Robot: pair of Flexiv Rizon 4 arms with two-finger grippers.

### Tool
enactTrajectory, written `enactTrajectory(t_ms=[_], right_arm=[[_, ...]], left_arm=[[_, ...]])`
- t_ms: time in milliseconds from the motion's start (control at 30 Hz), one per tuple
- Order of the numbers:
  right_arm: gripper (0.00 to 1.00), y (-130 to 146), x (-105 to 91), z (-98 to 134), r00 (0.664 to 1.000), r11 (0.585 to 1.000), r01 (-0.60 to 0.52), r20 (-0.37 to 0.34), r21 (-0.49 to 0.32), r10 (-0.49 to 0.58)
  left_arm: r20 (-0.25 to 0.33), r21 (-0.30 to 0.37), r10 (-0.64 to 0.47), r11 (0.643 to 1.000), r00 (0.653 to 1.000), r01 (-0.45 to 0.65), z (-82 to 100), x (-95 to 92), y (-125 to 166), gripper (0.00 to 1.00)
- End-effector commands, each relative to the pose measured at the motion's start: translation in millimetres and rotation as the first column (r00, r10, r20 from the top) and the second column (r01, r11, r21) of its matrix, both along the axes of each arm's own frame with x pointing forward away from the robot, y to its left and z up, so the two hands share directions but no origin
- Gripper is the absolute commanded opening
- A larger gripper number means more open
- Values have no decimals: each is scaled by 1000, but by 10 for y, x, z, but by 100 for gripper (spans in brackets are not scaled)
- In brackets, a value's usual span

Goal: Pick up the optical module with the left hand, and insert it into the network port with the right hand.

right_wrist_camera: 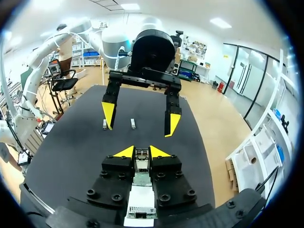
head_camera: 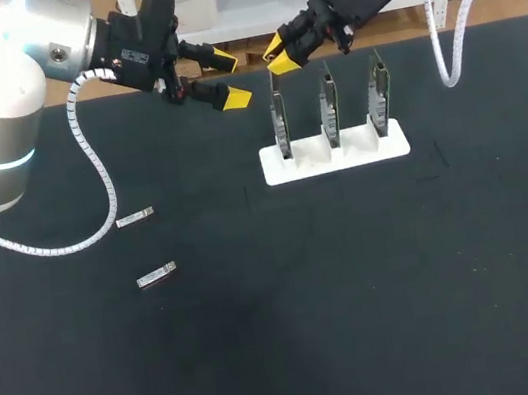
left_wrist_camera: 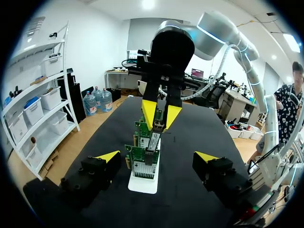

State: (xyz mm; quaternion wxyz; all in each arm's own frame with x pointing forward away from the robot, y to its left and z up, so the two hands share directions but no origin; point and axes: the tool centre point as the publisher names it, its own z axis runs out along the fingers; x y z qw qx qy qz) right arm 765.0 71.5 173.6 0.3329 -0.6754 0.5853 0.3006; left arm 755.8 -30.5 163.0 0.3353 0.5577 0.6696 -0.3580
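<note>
Right tool (head_camera: 278, 57), pinched on the optical module (left_wrist_camera: 154, 140), should square it to the network port (head_camera: 275, 94) before pressing; left tool (head_camera: 230, 78) gapes empty.

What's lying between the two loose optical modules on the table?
Nothing. In the head view, only bare black mat separates the upper module from the lower module.

The right claw (head_camera: 277, 57) hangs pinched above the white stand's (head_camera: 333, 157) leftmost card (head_camera: 280, 126), the left claw (head_camera: 230, 79) spread wide just left of it.
</note>
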Motion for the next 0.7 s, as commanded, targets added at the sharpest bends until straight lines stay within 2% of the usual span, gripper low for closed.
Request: enactTrajectory(t_ms=[33,700], right_arm=[[0,-1,-24,13,1000,1000,2,6,5,-2],[0,21,10,26,1000,1000,-13,19,-11,14]], left_arm=[[-5,8,1,1000,1000,-1,9,14,-14,100],[-5,8,1,1000,1000,-1,9,14,-14,100]])
